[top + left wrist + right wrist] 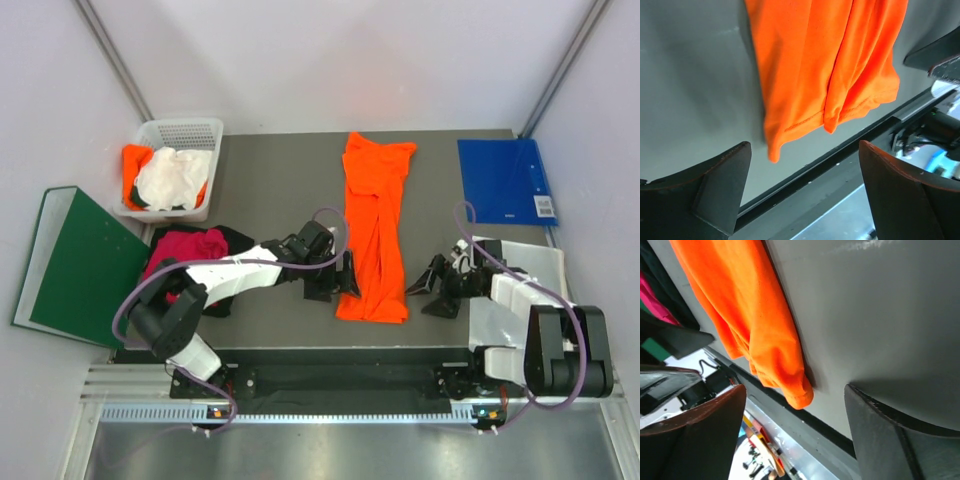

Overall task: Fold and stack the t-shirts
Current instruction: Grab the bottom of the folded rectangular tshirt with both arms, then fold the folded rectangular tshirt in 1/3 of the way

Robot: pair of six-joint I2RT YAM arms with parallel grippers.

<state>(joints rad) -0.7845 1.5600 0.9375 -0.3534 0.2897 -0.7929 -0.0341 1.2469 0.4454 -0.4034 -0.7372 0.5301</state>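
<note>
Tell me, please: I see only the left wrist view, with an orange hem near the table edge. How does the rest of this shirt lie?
Observer: The orange shirt lies as one long narrow strip, running from the near side to the far side.
Operator: Where is the right end effector?
Observer: The right end effector stands just right of the strip's near end, open, with nothing between its fingers.
Operator: Are there other shirts?
Observer: Yes, a white shirt lies in the basket at the far left.

Bright orange t-shirt [374, 230] lies flat, folded into a long strip; magenta and black t-shirts [187, 248] heaped leftward.
</note>
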